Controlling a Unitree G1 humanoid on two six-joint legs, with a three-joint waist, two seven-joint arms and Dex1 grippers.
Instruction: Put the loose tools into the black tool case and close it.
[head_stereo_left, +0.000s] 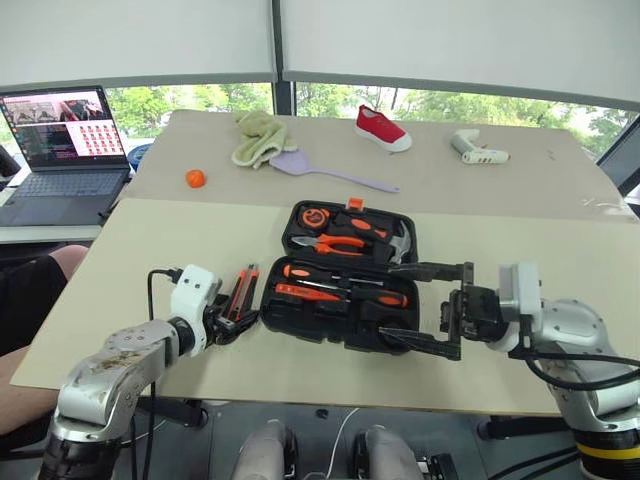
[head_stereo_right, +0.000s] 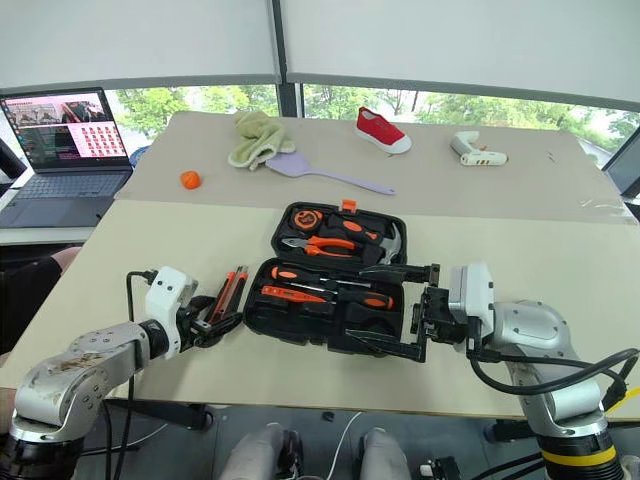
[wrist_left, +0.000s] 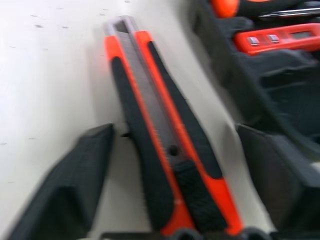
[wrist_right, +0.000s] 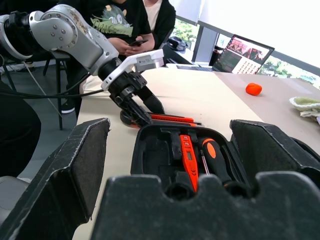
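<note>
The black tool case (head_stereo_left: 300, 322) lies open in the middle of the table. Its near half holds two orange-and-black screwdrivers (head_stereo_left: 345, 275) and a slim orange tester (head_stereo_left: 300, 293). An orange-and-black utility knife (head_stereo_left: 240, 290) lies flat on the table just left of the case. My left gripper (head_stereo_left: 228, 320) is open, one finger on each side of the knife's (wrist_left: 160, 150) handle end, with gaps showing. My right gripper (head_stereo_left: 392, 302) is open and level, its fingers spanning the case's near right corner.
The lid half holds pliers (head_stereo_left: 335, 243), a hammer (head_stereo_left: 400, 243) and a tape measure (head_stereo_left: 314, 216). Farther back lie an orange ball (head_stereo_left: 195, 178), a green cloth (head_stereo_left: 258, 135), a purple spatula (head_stereo_left: 330, 172), a red shoe (head_stereo_left: 382, 128) and a white tool (head_stereo_left: 478, 150). A laptop (head_stereo_left: 65, 150) stands at the left. People (wrist_right: 135, 25) sit at the table's left side.
</note>
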